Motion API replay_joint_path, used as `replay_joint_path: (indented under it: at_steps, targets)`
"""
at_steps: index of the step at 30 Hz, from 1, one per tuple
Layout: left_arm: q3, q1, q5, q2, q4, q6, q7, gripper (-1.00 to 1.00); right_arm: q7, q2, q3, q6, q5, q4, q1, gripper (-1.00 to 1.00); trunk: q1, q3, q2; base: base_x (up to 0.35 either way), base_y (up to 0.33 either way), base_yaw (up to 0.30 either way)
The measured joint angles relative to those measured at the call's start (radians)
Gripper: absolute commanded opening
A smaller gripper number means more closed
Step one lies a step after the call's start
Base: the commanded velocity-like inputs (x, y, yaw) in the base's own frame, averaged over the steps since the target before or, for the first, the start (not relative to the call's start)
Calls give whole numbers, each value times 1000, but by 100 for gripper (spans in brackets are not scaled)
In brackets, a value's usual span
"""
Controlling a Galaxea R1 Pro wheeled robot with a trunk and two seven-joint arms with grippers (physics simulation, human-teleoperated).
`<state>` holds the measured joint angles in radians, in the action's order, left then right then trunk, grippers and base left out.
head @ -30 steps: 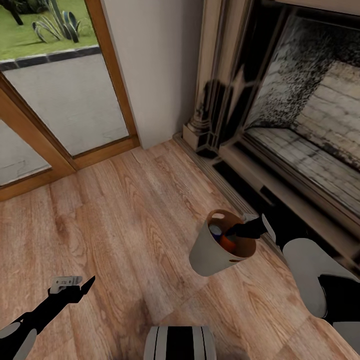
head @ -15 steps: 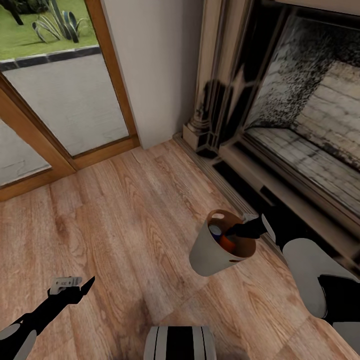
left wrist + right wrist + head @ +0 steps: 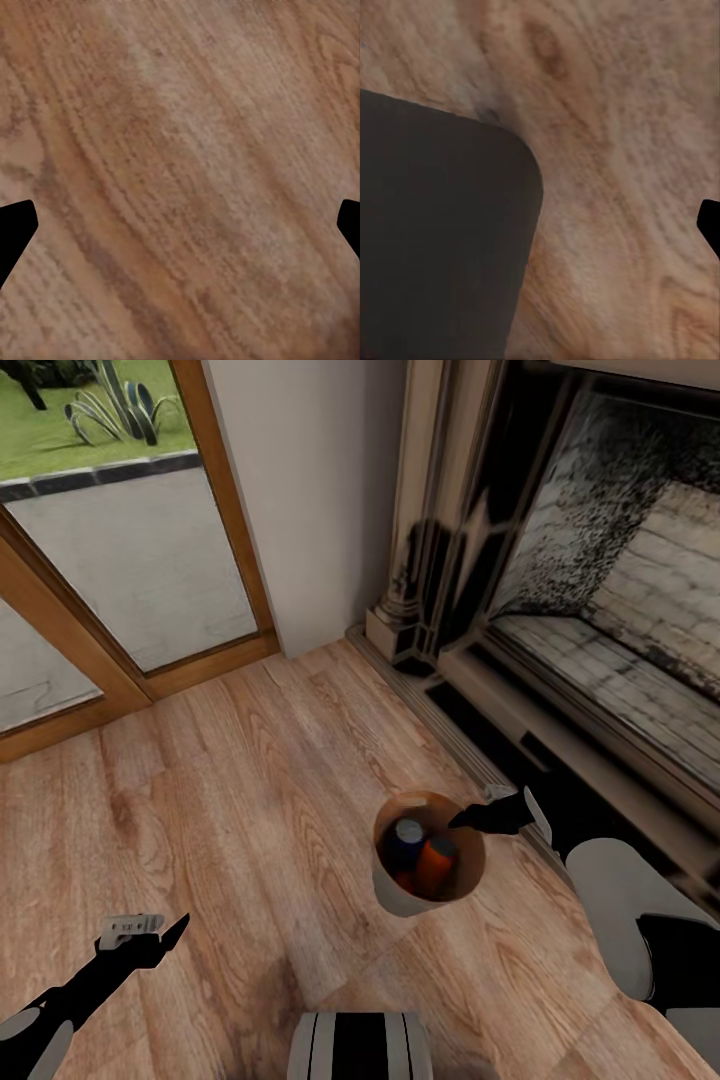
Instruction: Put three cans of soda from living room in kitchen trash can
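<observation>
1. Three cans of soda [image 3: 420, 857] inside the tash can [image 3: 392, 895]: one dark blue with a grey top, one orange beside it, and a patch of orange lower down that reads as the third (partly hidden, so a judgement).
2. Bin on the wood floor [image 3: 250, 800] or just off it (contact too unclear to call), mouth facing up toward the head camera, close to the front edge of the fireplace hearth [image 3: 560, 730].
3. Right tool [image 3: 488, 818] at the bin's rim on the hearth side, dark fingers pointing across the opening. Whether clamped on the rim cannot be told; right wrist view gives floor grain, a large dark shape and one fingertip at the frame edge, nothing between.
4. Left tool [image 3: 150, 938] low over bare floor, well apart from the bin, fingers spread wide in the left wrist view and holding nothing.
5. Glass door with wooden frame [image 3: 225, 510] beyond, lawn outside; ornate dark fireplace surround [image 3: 440, 560] to the right. Living room, then, not kitchen.
6. Step in hand, judged: cans already collected, bin ready for carrying to the kitchen.
7. Next move calls for a firm pinch on the rim, an upright lift, then a slow drive away from the hearth (tilting risks spilling cans).
</observation>
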<state>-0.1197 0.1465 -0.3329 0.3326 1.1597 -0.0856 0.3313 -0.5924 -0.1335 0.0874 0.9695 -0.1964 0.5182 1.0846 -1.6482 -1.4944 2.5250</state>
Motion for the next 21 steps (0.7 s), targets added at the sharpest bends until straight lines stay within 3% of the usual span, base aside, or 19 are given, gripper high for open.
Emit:
replay_joint_path:
  at_steps: [1, 5, 18, 21]
  targets:
    - [0, 0, 0, 0, 0, 0, 0, 100, -4, 1, 0, 5, 16, 1, 0, 100, 0, 0, 0, 0, 0, 0]
    - [0, 0, 0, 0, 0, 1, 0, 100, -3, 1, 0, 2, 2, 16, -1, 100, 0, 0, 0, 0, 0, 0]
    - [0, 0, 1, 0, 0, 0, -1, 100, -6, 3, -2, 10, 13, 115, -10, 100, -6, -50, 3, 0, 0, 0]
    - [0, 0, 0, 0, 0, 0, -1, 100, -5, 2, -1, 8, 10, 116, -10, 100, -6, -50, 3, 0, 0, 0]
